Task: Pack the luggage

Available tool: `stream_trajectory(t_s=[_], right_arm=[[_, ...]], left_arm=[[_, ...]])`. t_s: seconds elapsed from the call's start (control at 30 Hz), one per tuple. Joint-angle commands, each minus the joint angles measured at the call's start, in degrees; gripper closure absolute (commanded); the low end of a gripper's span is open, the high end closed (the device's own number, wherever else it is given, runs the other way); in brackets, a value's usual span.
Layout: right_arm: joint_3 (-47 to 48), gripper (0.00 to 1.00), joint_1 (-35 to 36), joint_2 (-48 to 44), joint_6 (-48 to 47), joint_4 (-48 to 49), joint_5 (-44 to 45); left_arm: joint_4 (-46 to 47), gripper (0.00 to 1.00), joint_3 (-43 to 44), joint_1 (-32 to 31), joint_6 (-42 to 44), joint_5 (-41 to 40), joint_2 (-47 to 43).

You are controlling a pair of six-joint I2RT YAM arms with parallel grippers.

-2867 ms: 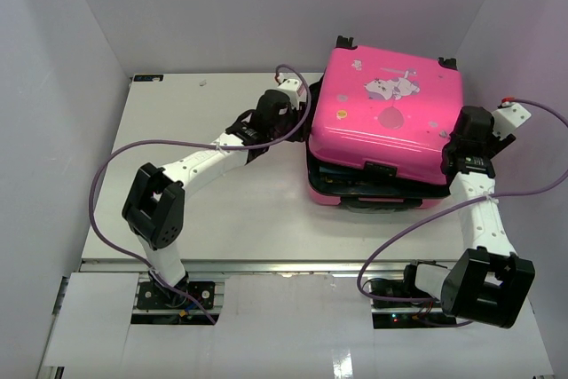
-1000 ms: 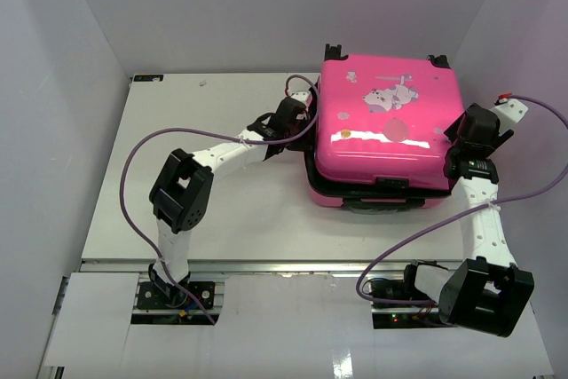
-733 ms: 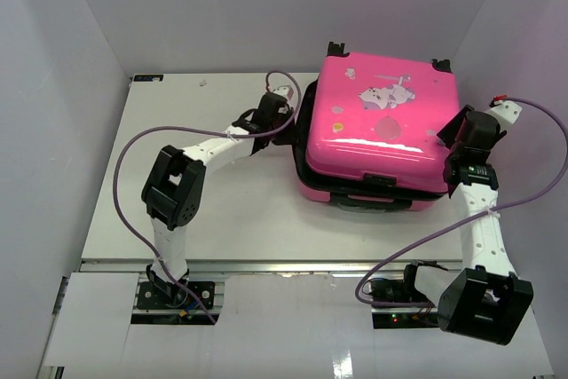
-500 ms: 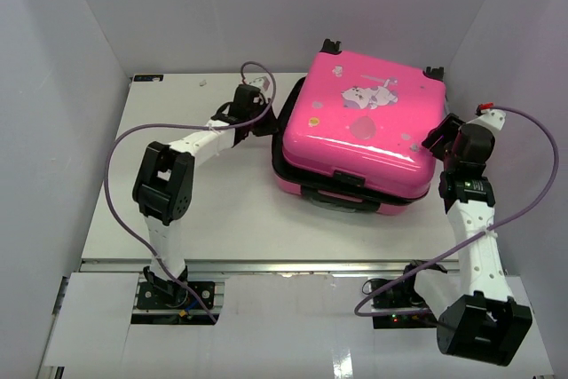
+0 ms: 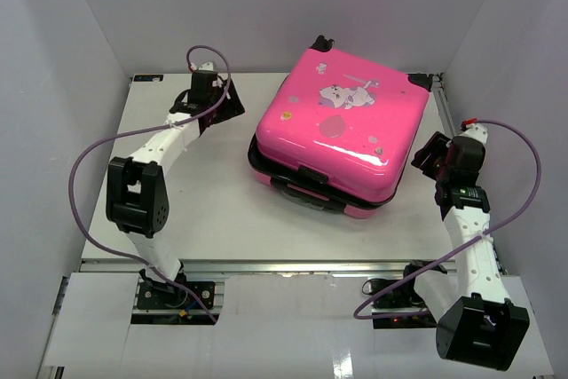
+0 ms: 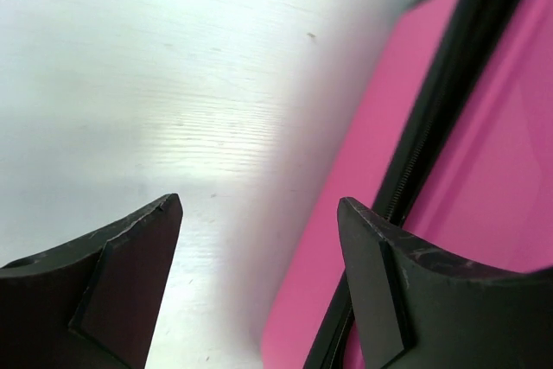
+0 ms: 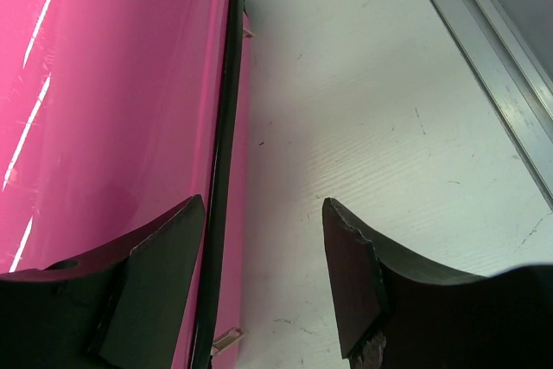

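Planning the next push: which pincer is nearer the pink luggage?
Right. The right pincer sits close beside the luggage, on its right; the left pincer stands apart, off its left.

The luggage [image 5: 333, 135] is bright, shiny pink. Toward 12 o'clock on its lid is a little white and purple cartoon animal [image 5: 344, 92]. A darker pink balloon [image 5: 331, 124] sits at the animal's 7 o'clock. Small pale spots dot the pink around them. A black zipper strip [image 6: 428, 127] runs round the side. The wheel [image 5: 321, 43] at the 12 o'clock corner is black too.

The table [image 5: 222, 210] is white. The left arm [image 5: 164, 141] and right arm [image 5: 475, 246] are white with black joints. Each trails a purple cable [image 5: 72, 193]. The left gripper [image 6: 259, 209] and right gripper [image 7: 263, 205] have black fingers. A grey metal rail [image 7: 488, 41] edges the table at 3 o'clock.
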Motion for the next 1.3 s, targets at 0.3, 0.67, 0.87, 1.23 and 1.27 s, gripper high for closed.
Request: stream_trajectory(t_s=[0.3, 0.67, 0.87, 1.23, 1.27], right_arm=[[-0.5, 0.36, -0.2, 1.9, -2.0, 0.4, 0.8], [-1.5, 0.36, -0.3, -0.1, -2.5, 0.4, 0.7], [-1.5, 0.36, -0.3, 0.5, -2.6, 0.4, 0.6], [-2.3, 0.34, -0.3, -1.3, -3.5, 1.4, -1.7], [-2.5, 0.33, -0.3, -1.9, -3.3, 1.6, -1.6]], left_arm=[[-8.0, 0.28, -18.8, -12.5, -18.9, -20.2, -26.4], [-12.9, 0.32, -23.2, -22.9, -37.0, -25.4, -22.0], [-12.3, 0.34, -21.0, -25.2, -41.7, -25.4, -15.2], [-11.3, 1.0, -19.2, -18.1, -36.7, -29.9, -9.5], [-10.7, 1.0, -18.5, -15.3, -33.8, -28.9, -9.1]])
